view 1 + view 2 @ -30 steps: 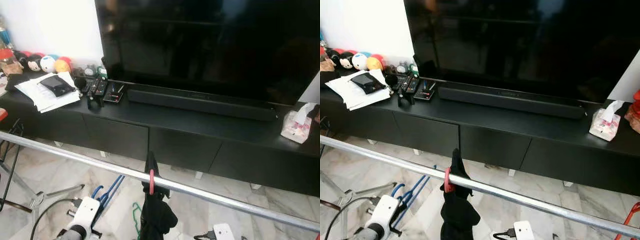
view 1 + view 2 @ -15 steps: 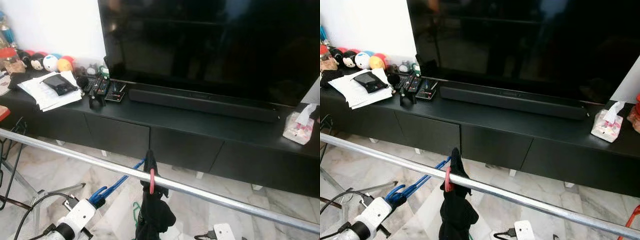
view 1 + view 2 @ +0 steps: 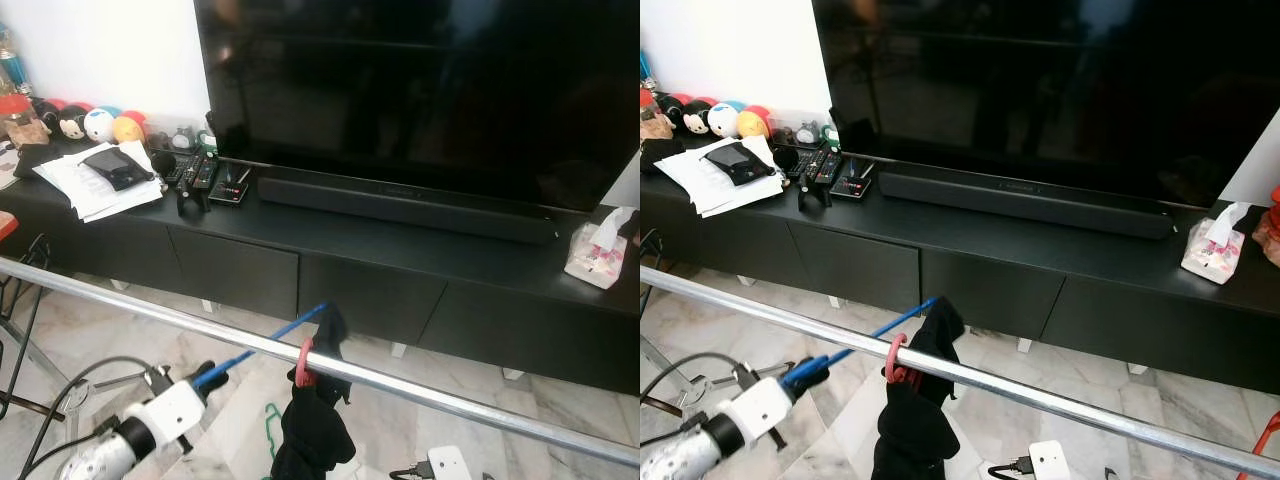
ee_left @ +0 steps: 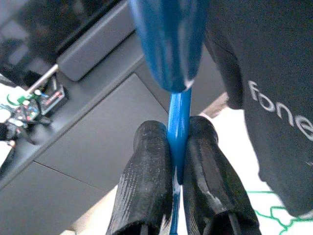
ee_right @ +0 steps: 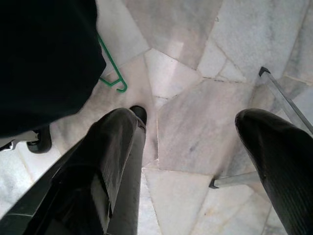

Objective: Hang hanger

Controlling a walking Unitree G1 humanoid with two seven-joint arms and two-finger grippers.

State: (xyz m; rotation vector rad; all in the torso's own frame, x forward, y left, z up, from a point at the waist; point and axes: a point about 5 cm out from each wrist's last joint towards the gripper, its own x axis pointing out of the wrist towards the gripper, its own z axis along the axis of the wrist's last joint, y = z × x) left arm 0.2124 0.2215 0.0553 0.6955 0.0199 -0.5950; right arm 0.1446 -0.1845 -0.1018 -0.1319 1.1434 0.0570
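Left gripper, clamped on the blue hanger, lifts it toward the rail beside the black garment, its hook seemingly not yet over, while the right gripper hangs open, idle.

My left gripper has its two black fingers pressed together on a thin blue hanger, whose bar runs up between them and widens into a thick blurred blue part close to the lens. Beside it hangs a dark garment bearing pale lettering. Beyond lie the dark cabinet, a grey soundbar on top of it and some remotes. A green wire hanger lies on the pale floor.
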